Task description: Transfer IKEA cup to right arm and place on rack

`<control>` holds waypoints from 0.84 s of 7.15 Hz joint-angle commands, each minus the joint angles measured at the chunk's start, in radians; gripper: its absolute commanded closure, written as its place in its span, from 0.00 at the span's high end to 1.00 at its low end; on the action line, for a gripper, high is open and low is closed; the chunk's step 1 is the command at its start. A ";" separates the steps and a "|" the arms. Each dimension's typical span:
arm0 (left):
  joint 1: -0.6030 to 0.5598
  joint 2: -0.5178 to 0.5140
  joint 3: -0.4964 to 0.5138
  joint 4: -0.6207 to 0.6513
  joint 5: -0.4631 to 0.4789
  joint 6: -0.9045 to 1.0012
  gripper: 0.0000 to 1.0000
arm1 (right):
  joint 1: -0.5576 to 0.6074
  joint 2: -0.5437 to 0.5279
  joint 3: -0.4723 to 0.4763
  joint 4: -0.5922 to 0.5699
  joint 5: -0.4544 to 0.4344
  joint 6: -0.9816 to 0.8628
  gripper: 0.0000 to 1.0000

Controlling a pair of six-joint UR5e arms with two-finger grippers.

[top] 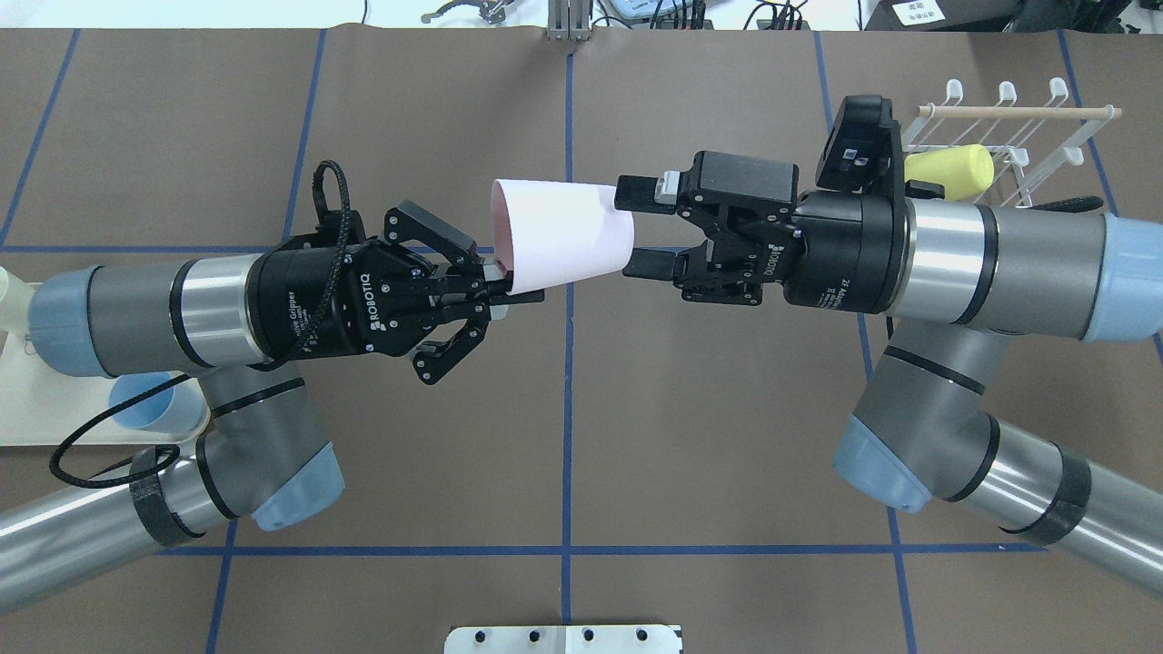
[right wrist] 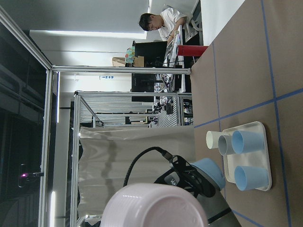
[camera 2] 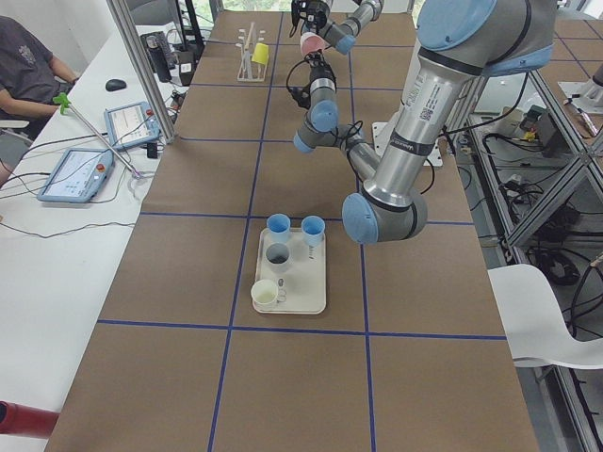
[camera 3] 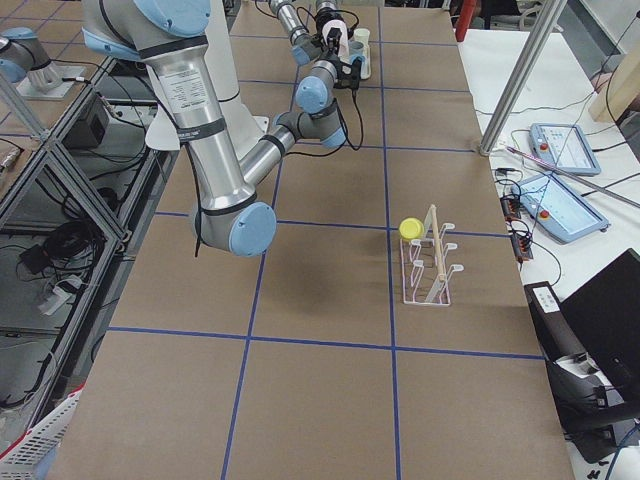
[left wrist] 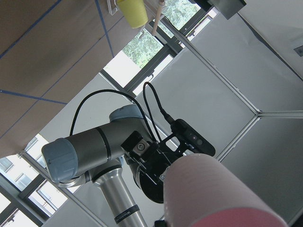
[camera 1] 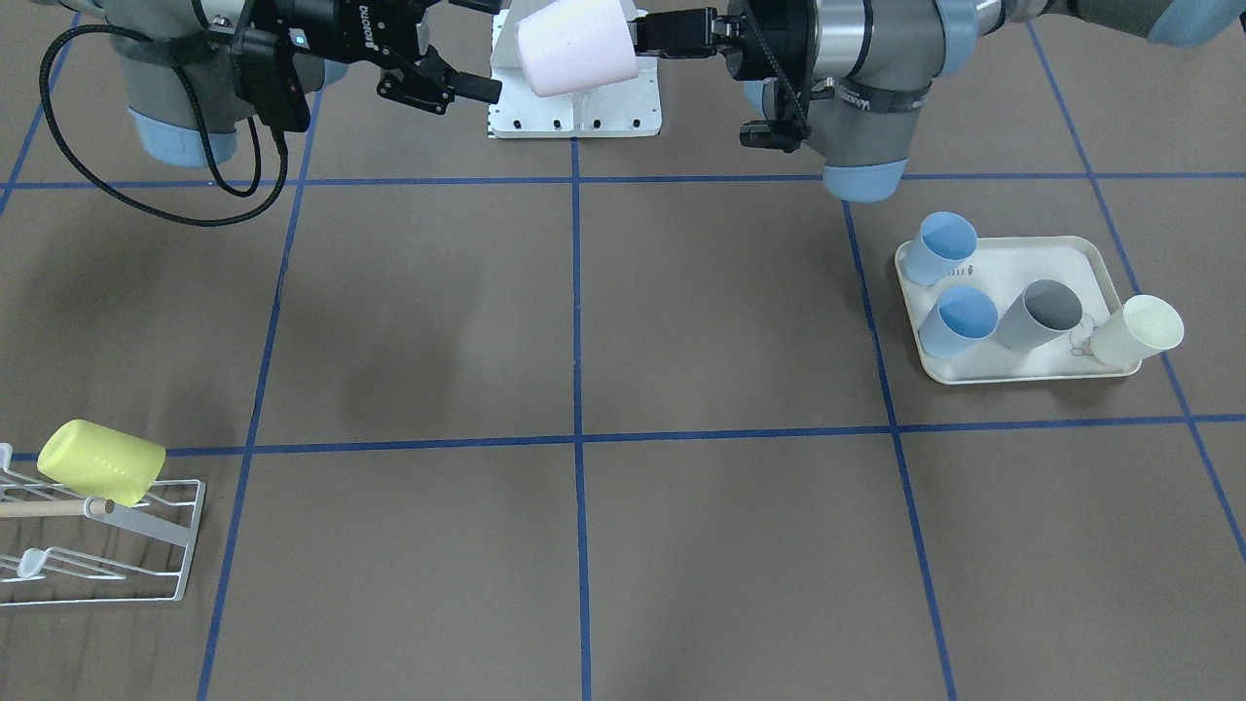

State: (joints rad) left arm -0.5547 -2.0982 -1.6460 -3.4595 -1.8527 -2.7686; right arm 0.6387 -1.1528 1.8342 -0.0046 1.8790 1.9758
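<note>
Above the table [top: 727, 409], well apart from the rack [camera 1: 146, 526], pink cup [top: 563, 232] hung sideways. Left pincer [top: 518, 292] pinched its rim; right pincer [top: 643, 229] stood wide around the base. Risk: left releasing before right clamped meant a drop; tapered wall could slip.

yellow cup [camera 3: 410, 229] on rack [camera 3: 427, 268], pink cup [camera 3: 336, 36] aloft

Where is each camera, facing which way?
Front-facing: across table, facing both arms.
Overhead: behind robot, looking down; left end effector grips pale pink plastic cup.
Exterior left: table's left end; left arm near.
Exterior right: table's right end; right arm near.
Left wrist: along cup toward right arm.
Right wrist: past cup toward cream rectangular tray.
Both wrists share the cup.
</note>
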 commanded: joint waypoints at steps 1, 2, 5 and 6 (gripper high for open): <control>0.010 -0.009 0.000 -0.006 0.001 -0.026 0.00 | -0.005 0.010 -0.003 0.000 -0.003 0.002 0.98; 0.010 -0.008 0.002 -0.015 0.001 -0.026 0.00 | -0.008 0.010 -0.003 0.002 -0.003 0.002 0.98; 0.024 -0.008 0.017 -0.041 0.026 -0.026 0.00 | -0.010 0.016 -0.003 0.002 -0.003 0.002 0.96; 0.028 -0.008 0.017 -0.046 0.038 -0.026 0.00 | -0.010 0.016 -0.003 0.008 -0.003 0.002 0.96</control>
State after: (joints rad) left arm -0.5331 -2.1062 -1.6310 -3.4973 -1.8275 -2.7949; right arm 0.6293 -1.1372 1.8316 -0.0016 1.8761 1.9773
